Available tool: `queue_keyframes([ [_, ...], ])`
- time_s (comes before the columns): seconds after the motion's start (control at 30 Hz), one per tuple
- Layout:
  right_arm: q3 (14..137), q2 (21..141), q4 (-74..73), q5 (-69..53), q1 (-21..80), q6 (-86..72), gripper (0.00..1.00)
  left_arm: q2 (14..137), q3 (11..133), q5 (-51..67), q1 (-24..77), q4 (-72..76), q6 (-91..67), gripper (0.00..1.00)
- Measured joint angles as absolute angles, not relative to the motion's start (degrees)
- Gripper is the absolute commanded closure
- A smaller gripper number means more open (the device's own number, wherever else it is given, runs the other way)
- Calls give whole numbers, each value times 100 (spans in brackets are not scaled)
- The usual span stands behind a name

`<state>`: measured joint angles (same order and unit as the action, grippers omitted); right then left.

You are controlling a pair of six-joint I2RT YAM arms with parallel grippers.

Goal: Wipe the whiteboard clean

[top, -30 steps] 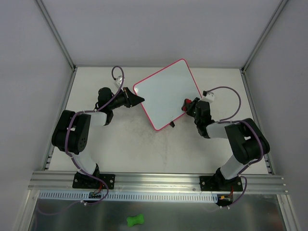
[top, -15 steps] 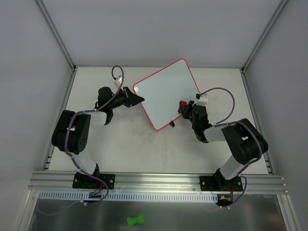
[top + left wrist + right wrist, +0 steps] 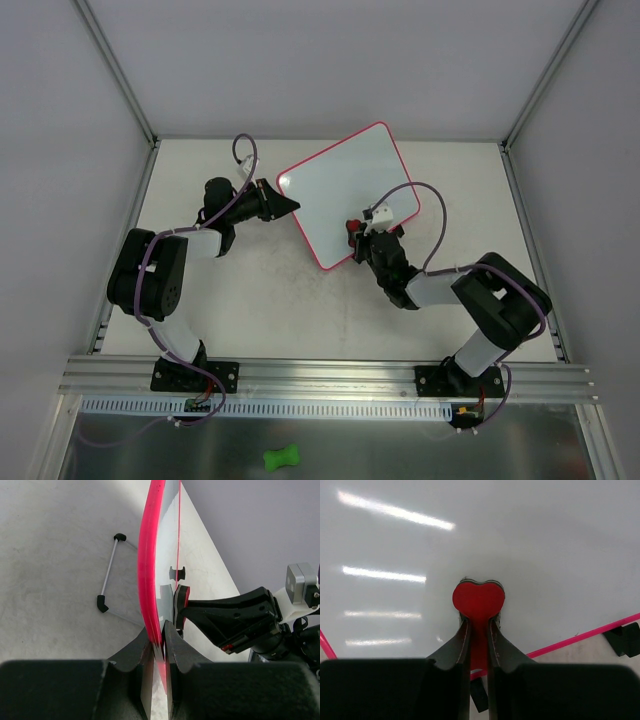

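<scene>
The right end effector (image 3: 479, 626) is pressed together on the stem of a red eraser (image 3: 478, 599), whose heart-shaped end lies flat against the white face of the whiteboard (image 3: 530, 535), just inside the pink frame and near a black clip (image 3: 626, 639) on that edge. Across the board, the left end effector (image 3: 160, 641) pinches the pink frame (image 3: 148, 555) at the corner nearest it, one finger on each side of the rim. In the overhead view the whiteboard sits toward the back middle of the tabletop (image 3: 260, 300), turned like a diamond between the two arms. From the left wrist it appears raised at a tilt, with a thin wire stand (image 3: 109, 570) resting on the tabletop behind it. The step in hand is the wiping itself: one arm steadies the board while the other rubs. The face shows only streaks of reflected light and no dark marks that I can make out, so the job looks far along, though glare could hide faint traces. The next move calls for a sweep of the eraser away from the frame and across the rest of the face, with light, even pressure. The left pinch must be firm enough that the tilted board neither slides nor folds on its stand.
</scene>
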<state>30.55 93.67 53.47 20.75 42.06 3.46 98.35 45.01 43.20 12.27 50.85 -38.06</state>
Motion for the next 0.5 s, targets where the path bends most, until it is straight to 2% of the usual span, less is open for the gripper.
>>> queue_keyframes([
  [0.5, 2915, 9371, 5513, 1859, 4895, 548, 100, 9832, 4552, 4324, 1227, 5002, -3806, 100],
])
